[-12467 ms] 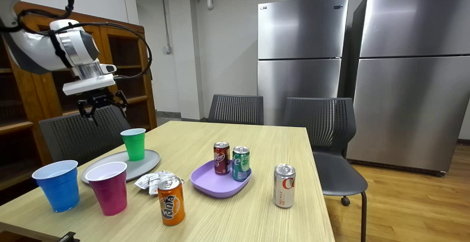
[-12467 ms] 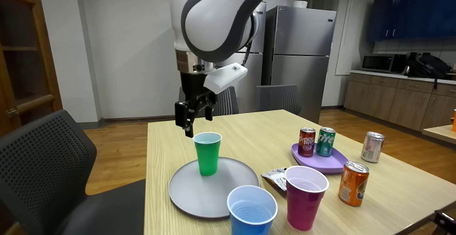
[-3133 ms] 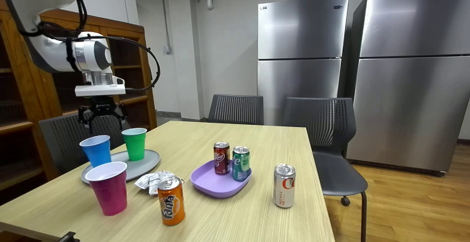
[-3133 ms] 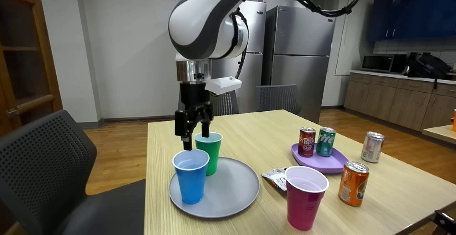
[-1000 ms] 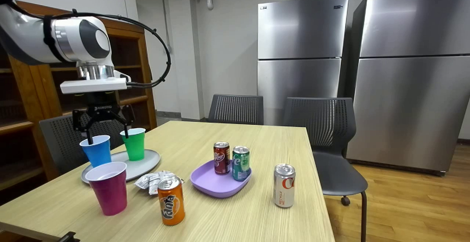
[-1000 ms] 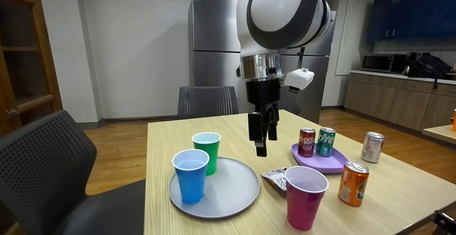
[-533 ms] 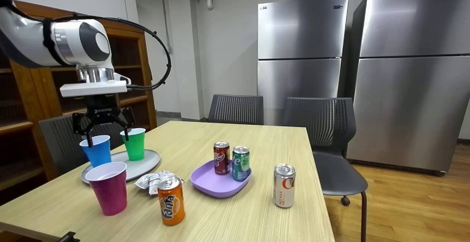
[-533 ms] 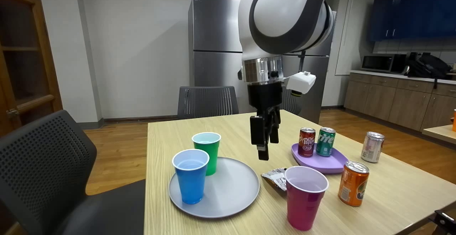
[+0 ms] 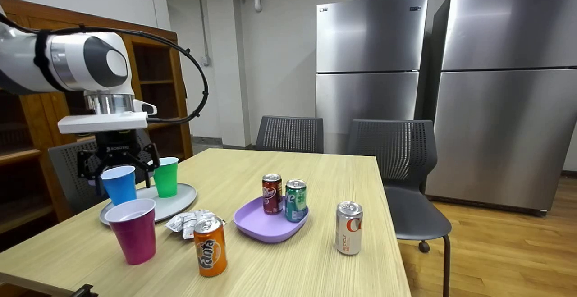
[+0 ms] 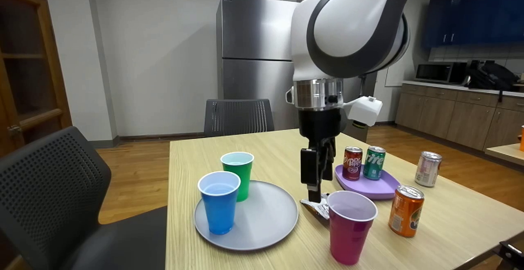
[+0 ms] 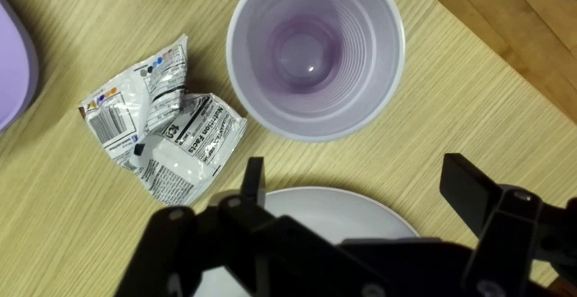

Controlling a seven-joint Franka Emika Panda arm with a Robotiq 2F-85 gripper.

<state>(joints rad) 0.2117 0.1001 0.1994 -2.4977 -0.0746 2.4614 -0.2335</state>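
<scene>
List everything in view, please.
Table: 1, pale, foreground
Plate: 1, grey, table
Tray: 1, purple, table
Magenta cup: 1, magenta, table
Blue cup: 1, blue, plate
Green cup: 1, green, plate
Packet: 1, silvery, table
Fanta can: 1, orange, table
Dr Pepper can: 1, maroon, tray
Sprite can: 1, green, tray
Silver can: 1, silver, table
Chairs: 3, black, tableside
Fridges: 2, silver, background
Cabinet: 1, brown, background
Microwave: 1, dark, background
Arm: 1, white, overhead
Claw: 1, black, above table

The pale-lined magenta cup [image 10: 350, 238] stands upright on the table [image 10: 450, 212].
</scene>
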